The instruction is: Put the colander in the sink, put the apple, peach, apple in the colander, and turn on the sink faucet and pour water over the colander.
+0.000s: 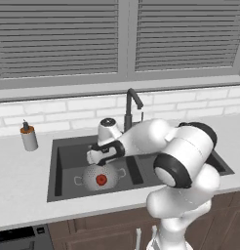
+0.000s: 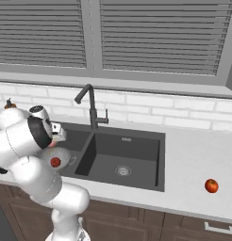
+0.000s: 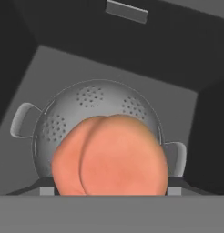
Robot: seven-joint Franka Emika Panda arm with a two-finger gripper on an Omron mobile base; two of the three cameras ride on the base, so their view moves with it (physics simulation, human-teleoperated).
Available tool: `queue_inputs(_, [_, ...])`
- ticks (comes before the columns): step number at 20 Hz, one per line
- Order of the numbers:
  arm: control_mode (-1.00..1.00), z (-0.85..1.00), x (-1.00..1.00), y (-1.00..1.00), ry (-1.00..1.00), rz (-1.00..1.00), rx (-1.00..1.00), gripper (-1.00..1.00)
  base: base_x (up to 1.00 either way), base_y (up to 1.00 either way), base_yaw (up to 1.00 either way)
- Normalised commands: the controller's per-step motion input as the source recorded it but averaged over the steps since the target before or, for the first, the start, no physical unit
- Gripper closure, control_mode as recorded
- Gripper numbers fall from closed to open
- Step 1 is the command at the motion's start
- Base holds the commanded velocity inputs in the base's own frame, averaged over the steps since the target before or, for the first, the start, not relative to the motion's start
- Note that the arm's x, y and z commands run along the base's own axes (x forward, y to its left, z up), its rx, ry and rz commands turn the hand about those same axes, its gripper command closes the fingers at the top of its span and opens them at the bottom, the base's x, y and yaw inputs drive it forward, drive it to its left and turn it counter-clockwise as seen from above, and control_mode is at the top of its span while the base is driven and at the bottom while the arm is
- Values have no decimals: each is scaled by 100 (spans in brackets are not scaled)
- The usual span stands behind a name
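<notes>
The silvery colander (image 1: 89, 172) (image 2: 62, 153) (image 3: 93, 98) sits in the left basin of the dark sink (image 1: 63, 154) (image 2: 136, 143). A red apple (image 1: 101, 180) (image 2: 55, 162) lies inside it. My gripper (image 1: 95, 157) (image 3: 108, 191) hangs just above the colander, shut on the peach (image 3: 111, 157), which hides the middle of the bowl in the hand view. A second red apple (image 2: 211, 185) rests on the counter to the right of the sink. The dark gooseneck faucet (image 1: 129, 105) (image 2: 92, 108) stands behind the divider between the basins.
A small grey soap dispenser (image 1: 29, 136) stands on the counter left of the sink. The white brick backsplash and a window sill run behind the faucet. My arm reaches across the sink's front edge.
</notes>
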Motion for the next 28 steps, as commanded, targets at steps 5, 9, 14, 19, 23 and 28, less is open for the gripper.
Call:
queue_inputs(5, [-100,-23,20,28,1,-13,0,100,0,0,0])
queue_inputs(9, [-100,-28,18,24,6,-13,0,100,0,0,0])
queue_inputs(14, [-100,-32,13,18,11,-12,1,100,0,0,0])
queue_inputs(19, [-100,-24,4,18,13,-9,2,100,0,0,0])
queue_inputs(23, [-100,-31,18,10,13,-8,0,100,0,0,0])
queue_inputs(28, [-100,-30,19,6,10,-9,0,100,0,0,0])
